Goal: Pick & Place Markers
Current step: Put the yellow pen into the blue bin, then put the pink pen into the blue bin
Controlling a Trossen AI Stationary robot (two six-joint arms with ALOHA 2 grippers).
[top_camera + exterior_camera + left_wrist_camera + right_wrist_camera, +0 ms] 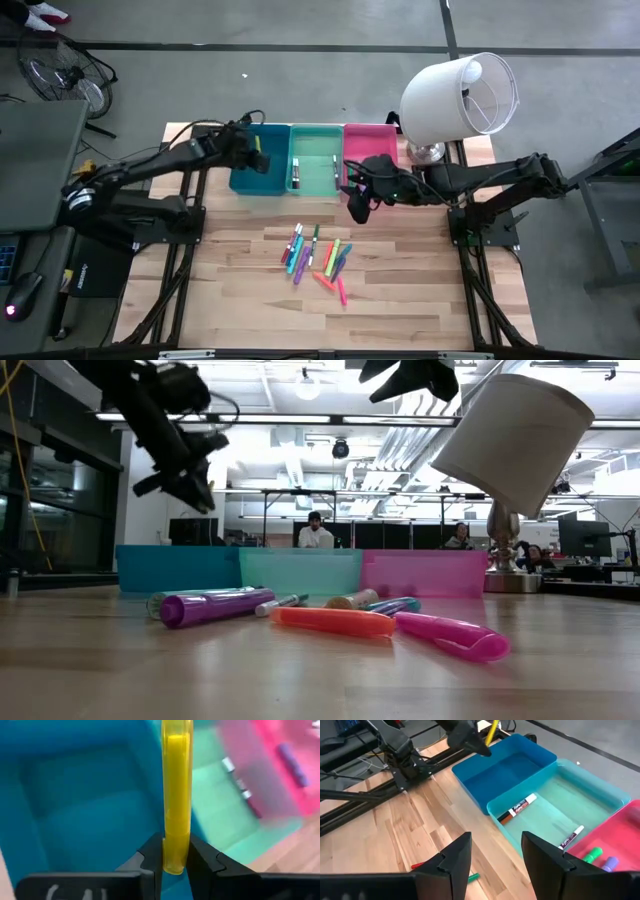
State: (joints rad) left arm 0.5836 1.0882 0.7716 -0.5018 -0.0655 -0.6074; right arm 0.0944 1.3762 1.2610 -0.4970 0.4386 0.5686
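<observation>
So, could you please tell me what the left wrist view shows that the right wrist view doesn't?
Only the left wrist view shows the left gripper clamped on the yellow marker.

Only the right wrist view shows the open, empty right gripper and the wooden table.

Both show the blue bin, the mint green bin with white markers, and the pink bin.

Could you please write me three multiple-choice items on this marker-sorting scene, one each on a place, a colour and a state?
1. Where is the left gripper?
A. over the blue bin
B. over the loose markers
C. beside the lamp

2. What colour is the marker that the left gripper holds?
A. purple
B. yellow
C. orange

3. How does the right gripper stand?
A. shut on a pink marker
B. shut and empty
C. open and empty

Answers: 1 A, the high view shows it above the blue bin. 2 B, the left wrist view shows a yellow marker between its fingers. 3 C, the right wrist view shows a clear gap between its fingers.
</observation>
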